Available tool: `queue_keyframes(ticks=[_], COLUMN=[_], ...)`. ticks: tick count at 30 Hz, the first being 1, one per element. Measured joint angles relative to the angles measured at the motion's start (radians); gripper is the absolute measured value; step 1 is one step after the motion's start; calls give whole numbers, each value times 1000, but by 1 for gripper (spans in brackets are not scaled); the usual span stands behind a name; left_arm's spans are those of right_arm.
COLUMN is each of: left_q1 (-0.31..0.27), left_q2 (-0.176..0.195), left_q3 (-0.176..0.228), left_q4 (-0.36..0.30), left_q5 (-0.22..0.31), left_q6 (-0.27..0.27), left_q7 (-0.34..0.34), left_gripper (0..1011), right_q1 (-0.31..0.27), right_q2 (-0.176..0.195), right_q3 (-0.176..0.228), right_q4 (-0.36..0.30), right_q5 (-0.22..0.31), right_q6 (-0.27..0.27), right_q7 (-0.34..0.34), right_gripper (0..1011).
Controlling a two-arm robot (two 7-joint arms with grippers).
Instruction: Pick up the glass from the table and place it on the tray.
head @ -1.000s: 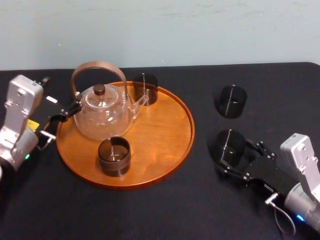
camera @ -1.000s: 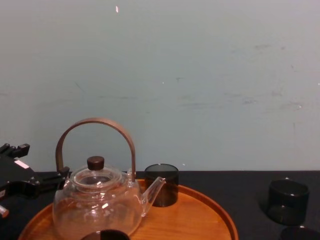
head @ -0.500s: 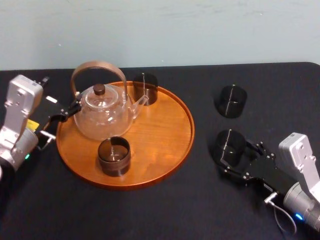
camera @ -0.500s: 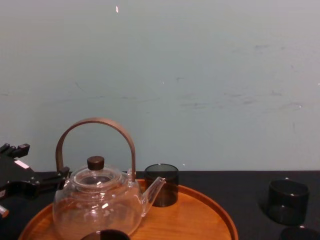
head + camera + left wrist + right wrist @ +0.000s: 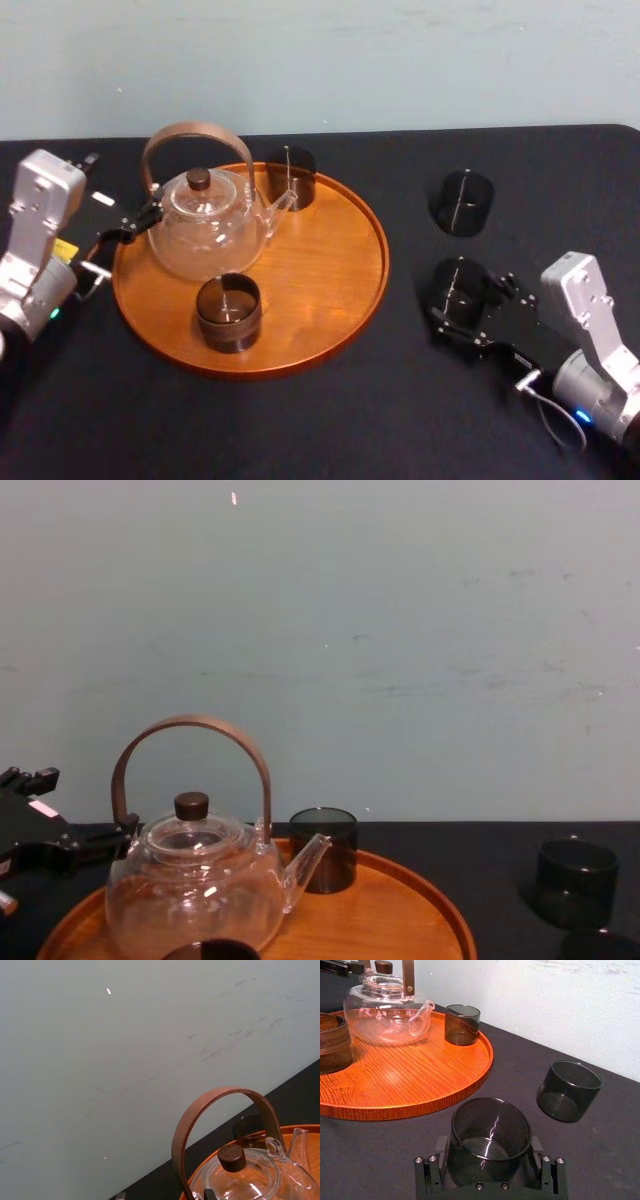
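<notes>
Inspecting the bench (image 5: 300,420), we find the glass (image 5: 490,1132), a short, dark smoked tumbler, standing upright on the black surface to the right of the tray (image 5: 330,270), apart from its rim and not yet lifted. The right gripper (image 5: 468,302) lies low over the bench with its fingers (image 5: 443,1152) spread wide, one on each side of the glass at its lower wall. They stand very close to it, but we cannot confirm that they press on it. A second glass (image 5: 462,203) sits farther back on the bench, apart from the gripper. On the tray we note a clear teapot (image 5: 205,225) with a bent wooden handle, a front glass (image 5: 228,312) and a back glass (image 5: 290,178) by the spout, with bare wood on the side nearest the work. The left gripper (image 5: 118,205) is parked just beside the tray's left rim, near the teapot handle, its fingers apart and holding nothing. In our judgement the glass is light, rigid, smooth-walled and breakable: it may slip under a weak squeeze, and chip under a hard one or a rough landing. We recommend holding it across its full width at mid-height or lower, closing gently, lifting it high enough to pass the raised rim, and setting it on the bare wood.
</notes>
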Motion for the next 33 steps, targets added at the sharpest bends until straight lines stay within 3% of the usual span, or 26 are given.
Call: queue_keyframes(ticks=[11, 14, 24, 33], left_q1=[0, 0, 0, 0], left_q2=[0, 0, 0, 0], left_q3=[0, 0, 0, 0], left_q4=[0, 0, 0, 0], left_q5=[0, 0, 0, 0], left_q6=[0, 0, 0, 0], left_q7=[0, 0, 0, 0], left_gripper=[1009, 1009, 1009, 1009], right_q1=[43, 54, 53, 52], right_q2=[-31, -42, -41, -39], right_q3=[-8, -6, -6, -7], right_q4=[46, 60, 60, 57], right_q5=[-14, 3, 4, 2], right_q6=[2, 9, 9, 7], right_q7=[22, 36, 36, 33], right_gripper=[1002, 1002, 1002, 918])
